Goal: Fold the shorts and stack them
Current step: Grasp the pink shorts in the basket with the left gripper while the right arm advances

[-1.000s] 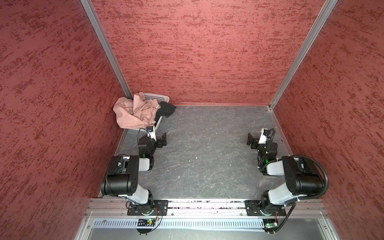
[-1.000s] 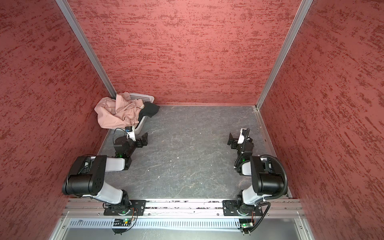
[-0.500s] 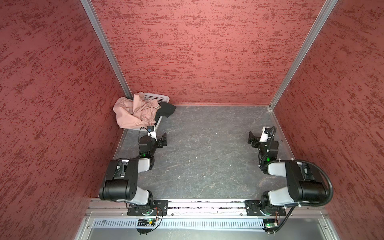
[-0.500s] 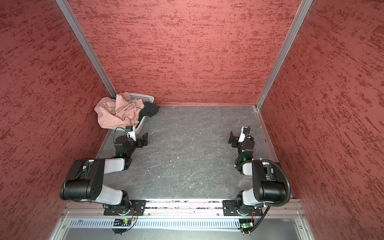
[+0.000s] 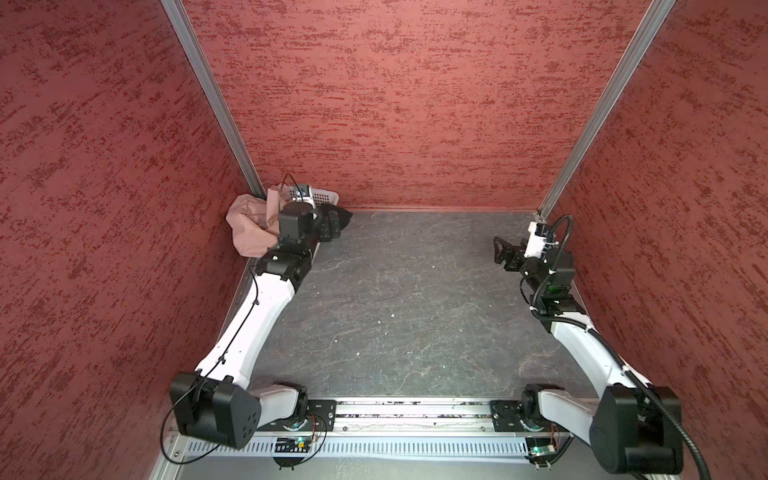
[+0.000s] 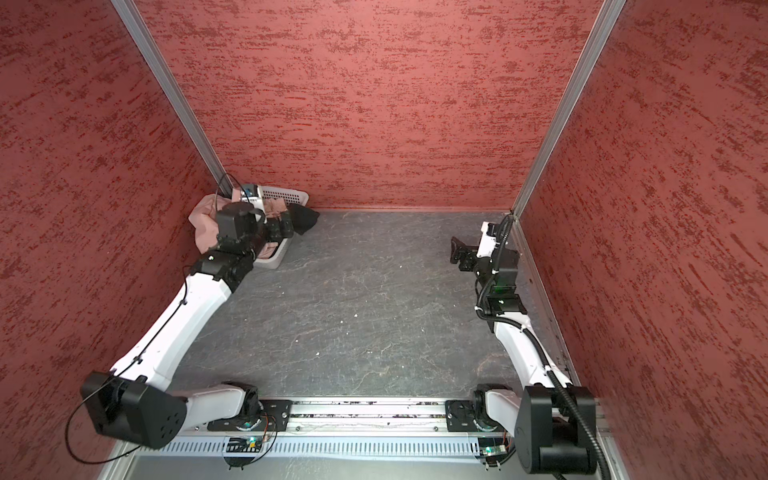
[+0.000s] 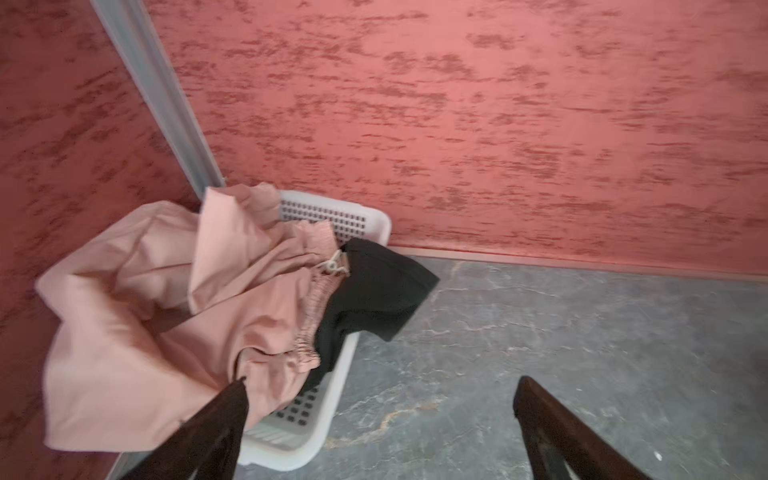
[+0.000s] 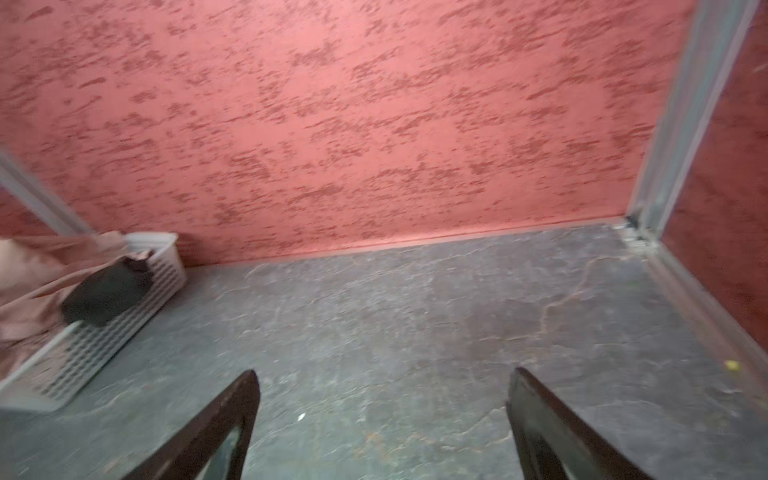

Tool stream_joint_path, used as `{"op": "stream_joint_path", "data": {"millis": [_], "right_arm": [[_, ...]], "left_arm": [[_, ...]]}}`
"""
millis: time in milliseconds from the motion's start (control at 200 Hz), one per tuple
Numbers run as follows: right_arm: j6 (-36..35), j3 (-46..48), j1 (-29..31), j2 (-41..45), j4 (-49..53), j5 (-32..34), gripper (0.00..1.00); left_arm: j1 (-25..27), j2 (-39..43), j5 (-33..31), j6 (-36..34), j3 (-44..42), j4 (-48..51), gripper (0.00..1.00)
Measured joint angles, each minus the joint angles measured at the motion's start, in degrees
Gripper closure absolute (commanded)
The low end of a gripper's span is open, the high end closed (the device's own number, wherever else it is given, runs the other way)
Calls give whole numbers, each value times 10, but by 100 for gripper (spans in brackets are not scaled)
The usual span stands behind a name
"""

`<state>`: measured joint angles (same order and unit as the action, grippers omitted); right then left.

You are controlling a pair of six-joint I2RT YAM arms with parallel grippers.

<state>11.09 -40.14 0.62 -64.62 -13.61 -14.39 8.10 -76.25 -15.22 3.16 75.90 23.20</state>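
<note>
The dusty pink shorts (image 7: 145, 311) lie crumpled in the white basket (image 7: 332, 212) at the back left corner and spill over its left side; both top views show this pair (image 5: 249, 224) (image 6: 203, 226). The black shorts (image 7: 374, 291) hang over the basket's right rim, their edge above the table (image 5: 345, 216) (image 6: 305, 218). My left gripper (image 7: 382, 380) is open above the basket's near corner (image 5: 330, 226) (image 6: 280, 228), holding nothing. My right gripper (image 8: 384, 372) is open and empty at the right side (image 5: 498, 249) (image 6: 457, 249), far from the shorts (image 8: 104, 295).
Red textured walls close the grey stone-patterned table (image 5: 407, 299) on three sides, with metal posts (image 5: 212, 99) in the back corners. The basket (image 8: 104, 336) stands tight against the back wall and left post. Small white specks dot the table.
My left arm has stretched forward, carrying its open gripper from the table's left side up to the basket. My right gripper has moved slightly toward the back. The shorts have not moved.
</note>
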Motion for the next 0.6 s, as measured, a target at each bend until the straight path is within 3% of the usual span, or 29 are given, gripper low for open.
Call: {"op": "stream_joint_path", "data": {"millis": [205,351,601], "right_arm": [[-11,-54,91,0,120,-54,6],[-37,-61,145,2,157,-74,5],[-69,-64,198,-38,194,-74,5]], "left_arm": [[-111,-113,-8,9,114,135,1],[-151,-146,-23,11,117,177,1],[-236,-184,33,27,101,163,1]]}}
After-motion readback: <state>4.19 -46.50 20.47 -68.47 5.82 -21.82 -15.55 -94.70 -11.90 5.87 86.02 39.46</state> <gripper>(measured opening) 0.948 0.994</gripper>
